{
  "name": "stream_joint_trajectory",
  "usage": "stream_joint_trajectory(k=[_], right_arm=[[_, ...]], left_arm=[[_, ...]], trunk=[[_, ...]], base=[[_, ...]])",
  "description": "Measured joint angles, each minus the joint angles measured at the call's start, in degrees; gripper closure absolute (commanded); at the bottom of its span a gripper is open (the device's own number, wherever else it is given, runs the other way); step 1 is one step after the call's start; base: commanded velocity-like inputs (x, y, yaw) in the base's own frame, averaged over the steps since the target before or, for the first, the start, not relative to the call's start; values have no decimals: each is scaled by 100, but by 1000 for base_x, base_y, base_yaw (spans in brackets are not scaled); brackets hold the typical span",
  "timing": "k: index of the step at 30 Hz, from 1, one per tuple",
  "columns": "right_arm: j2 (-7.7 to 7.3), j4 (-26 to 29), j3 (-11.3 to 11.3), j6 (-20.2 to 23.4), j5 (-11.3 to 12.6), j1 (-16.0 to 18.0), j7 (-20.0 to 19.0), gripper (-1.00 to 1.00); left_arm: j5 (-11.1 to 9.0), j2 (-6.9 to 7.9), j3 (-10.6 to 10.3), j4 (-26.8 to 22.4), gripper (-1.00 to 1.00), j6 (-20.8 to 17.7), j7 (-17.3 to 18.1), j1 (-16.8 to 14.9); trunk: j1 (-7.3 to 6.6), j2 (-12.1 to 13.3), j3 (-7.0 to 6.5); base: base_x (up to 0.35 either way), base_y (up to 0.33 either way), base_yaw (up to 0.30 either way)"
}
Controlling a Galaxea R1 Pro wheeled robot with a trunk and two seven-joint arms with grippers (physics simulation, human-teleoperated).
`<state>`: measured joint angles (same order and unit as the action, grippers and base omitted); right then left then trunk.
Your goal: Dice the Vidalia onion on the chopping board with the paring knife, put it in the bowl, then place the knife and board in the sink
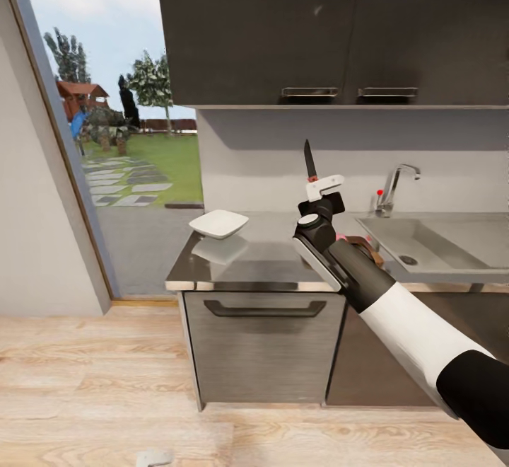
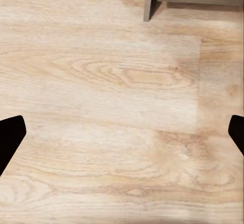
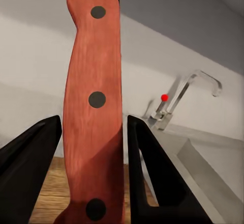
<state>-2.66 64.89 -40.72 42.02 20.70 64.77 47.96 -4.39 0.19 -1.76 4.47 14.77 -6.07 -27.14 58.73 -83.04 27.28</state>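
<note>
The right claw (image 1: 322, 191) is clamped on the red-handled paring knife (image 1: 309, 161), blade pointing straight up, raised above the grey desk (image 1: 261, 258). Holding the dark blade upright likely keeps the edge clear of the desk during transit. The brown wooden chopping board (image 1: 364, 246) lies beside the stainless-steel sink (image 1: 431, 240), mostly hidden behind the arm; something pinkish by the wrist may be the onion, though this cannot be confirmed. The shallow white bowl (image 1: 218, 223) sits near the desk's left end, well apart from the board. The left claw (image 2: 122, 137) hangs over the wooden floor (image 2: 101, 81), fingers spread, empty.
</note>
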Motion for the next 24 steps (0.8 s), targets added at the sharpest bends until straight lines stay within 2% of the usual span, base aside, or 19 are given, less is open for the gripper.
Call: stream_joint_trajectory(k=[6,15,17,24], right_arm=[[0,-4,0,1,5,0,-3,100],[-3,-9,-5,8,6,0,-10,100],[-6,-11,-151,1,17,0,-10,100],[-14,-18,-201,0,17,0,0,100]], left_arm=[[0,-2,1,-5,-100,10,-1,0],[0,-74,2,-7,-100,1,5,1],[0,-81,3,-8,-100,0,5,1],[0,-86,1,-8,-100,22,21,1]], trunk=[[0,0,0],[-197,360,-161],[-220,401,-180],[-220,401,-180]], base=[[-3,-15,0],[0,-1,0],[0,0,0],[0,0,0]])
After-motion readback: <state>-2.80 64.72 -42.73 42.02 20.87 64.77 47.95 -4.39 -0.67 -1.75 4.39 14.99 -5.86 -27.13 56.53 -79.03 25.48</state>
